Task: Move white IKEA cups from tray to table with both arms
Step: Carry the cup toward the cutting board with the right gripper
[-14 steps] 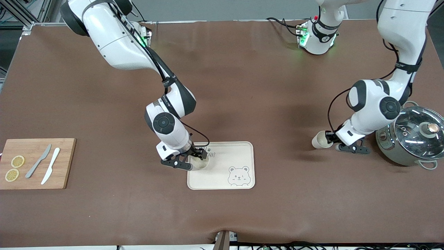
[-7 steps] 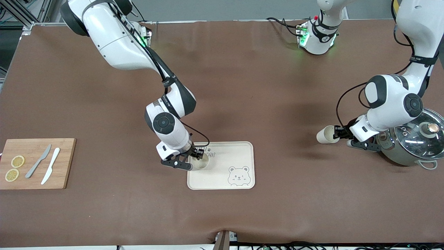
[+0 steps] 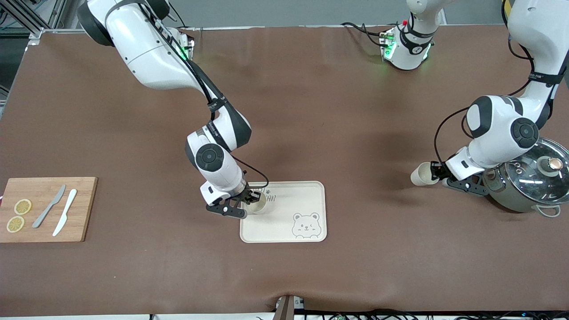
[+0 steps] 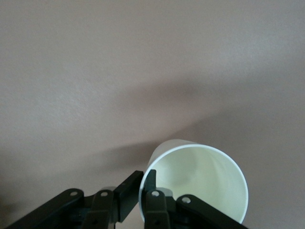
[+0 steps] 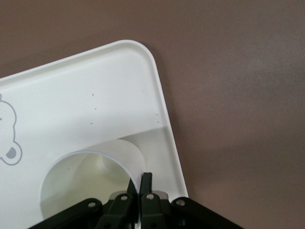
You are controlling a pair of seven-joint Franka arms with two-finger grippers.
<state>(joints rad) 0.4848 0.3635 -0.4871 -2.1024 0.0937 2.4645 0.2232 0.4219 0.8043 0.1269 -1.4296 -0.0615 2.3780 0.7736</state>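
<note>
With the right gripper [image 3: 250, 198] fingers pinched on the cup [image 3: 258, 202] wall in the tray [image 3: 306, 191], lift straight up clear of the rim, while the left gripper [image 3: 438, 172] fingers, clamped on the other cup [image 3: 421, 174] beside the pot [image 3: 529, 180], lower it upright to the tabletop [image 3: 355, 124].

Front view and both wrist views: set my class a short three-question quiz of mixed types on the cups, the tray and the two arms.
1. True or false: both cups stand on the tray.
2. Multiple choice: the right gripper is A) open above the cutting board B) shut on a cup's rim at the tray C) resting on the pot lid.
3. Short answer: what steel item stands beside the left gripper?

Key
1. False: one cup is at the tray; the other cup is in the left gripper, over the table.
2. B
3. The lidded pot.
</note>
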